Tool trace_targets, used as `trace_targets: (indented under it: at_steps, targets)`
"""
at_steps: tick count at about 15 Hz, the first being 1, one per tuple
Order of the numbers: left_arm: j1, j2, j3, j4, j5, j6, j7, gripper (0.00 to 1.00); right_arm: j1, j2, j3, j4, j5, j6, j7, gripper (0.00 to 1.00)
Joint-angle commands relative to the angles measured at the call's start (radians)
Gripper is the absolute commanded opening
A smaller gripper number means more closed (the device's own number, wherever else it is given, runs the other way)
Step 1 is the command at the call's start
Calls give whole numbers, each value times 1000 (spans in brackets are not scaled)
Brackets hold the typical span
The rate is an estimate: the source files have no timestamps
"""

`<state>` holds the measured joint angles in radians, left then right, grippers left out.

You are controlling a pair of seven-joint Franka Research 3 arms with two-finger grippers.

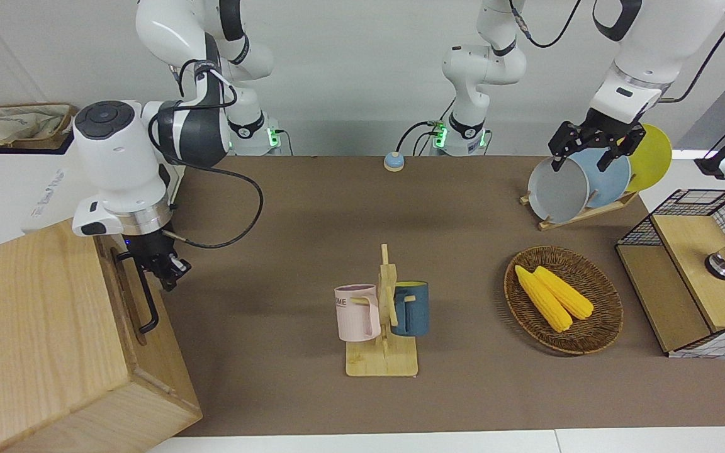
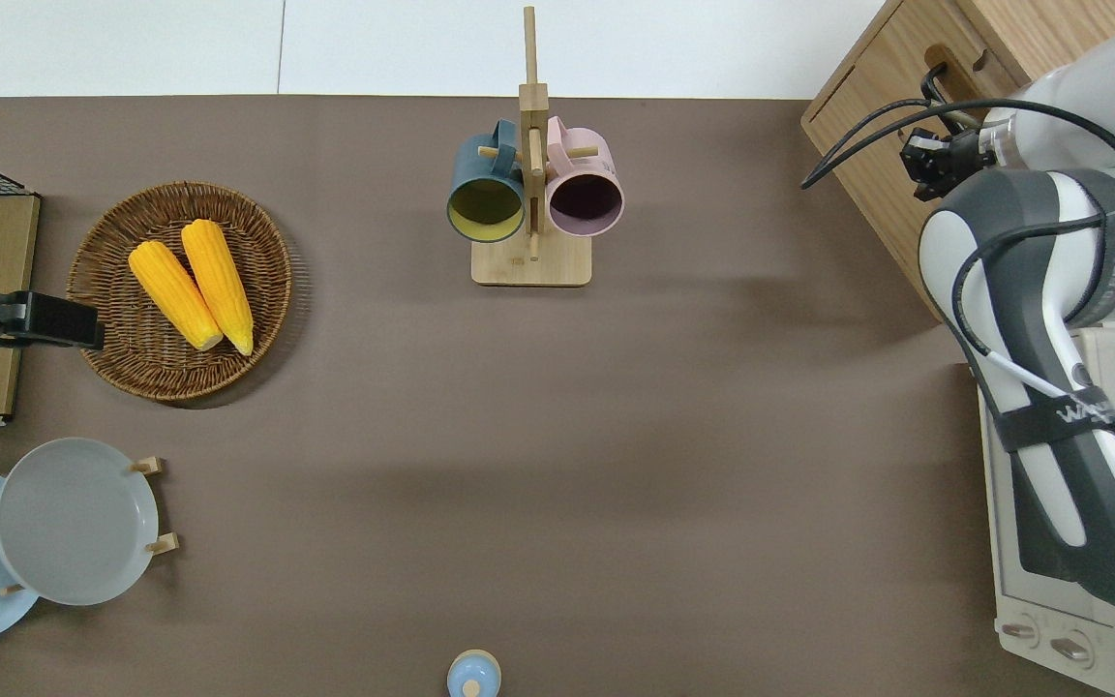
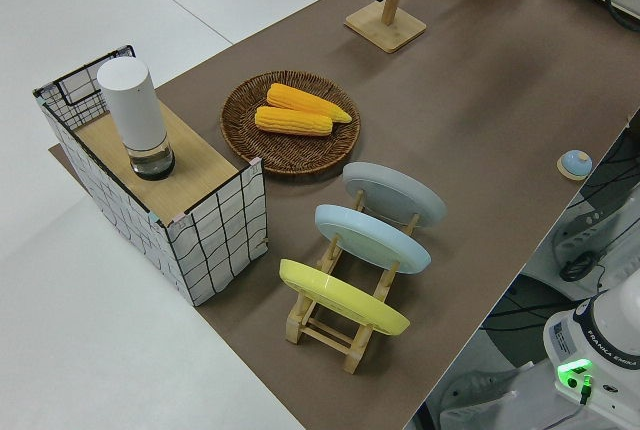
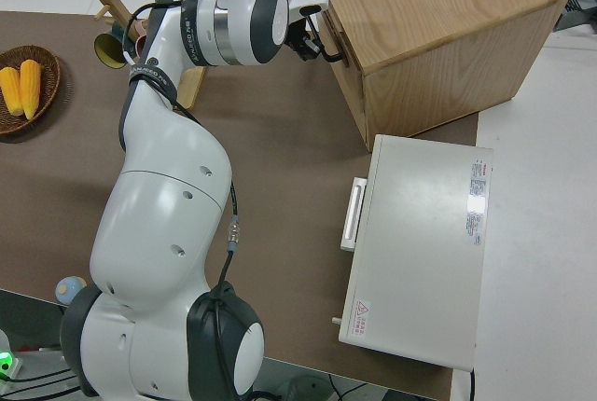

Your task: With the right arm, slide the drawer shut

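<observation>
**Ana:** Where is the right gripper [image 1: 170, 272] now?

**Ben:** It is right up against the black handle [image 1: 142, 296] of the drawer [image 1: 124, 296]. That is in the big wooden cabinet [image 1: 35, 340], at the corner of the desk on the right arm's end, the corner away from the robots.

**Ana:** Is the drawer shut?

**Ben:** It looks pushed in, flat with the front of the cabinet. I think the job is almost done, or done.

**Ana:** What could go wrong?

**Ben:** If the right arm [image 1: 117, 163] keeps pushing, it could shove the whole cabinet along the desk, because the drawer has nowhere left to go. And the black cable [image 1: 236, 214] hangs loose near the handle. If the arm backs away crooked, the gripper or the cable might catch the bar and pull the drawer open again.

**Ana:** Are its fingers open or closed?

**Ben:** Closed. They are small and dark next to the dark handle. I cannot tell if they grab the bar or just lean on it. They hold nothing else that I can see.

**Ana:** And the other arm?

**Ben:** The left gripper [image 1: 592, 148] is parked. Its fingers are open.
</observation>
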<state>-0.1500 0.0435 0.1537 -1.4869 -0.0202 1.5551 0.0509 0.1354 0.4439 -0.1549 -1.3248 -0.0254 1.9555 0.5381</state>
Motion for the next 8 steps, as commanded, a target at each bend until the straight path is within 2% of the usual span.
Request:
trace_targets:
  at_steps: [1,6,8]
  targets:
    - [-17,13,17,20,12,0,7,995,-56,6,6,-1,-13,40,-84,0]
    - [-17,13,17,20,12,0,7,995,-42,3,14,-1,-4,33,-67,0]
    - [-17,13,17,20,12,0,7,995,-34,1,29,-1,-4,26,-43,0]
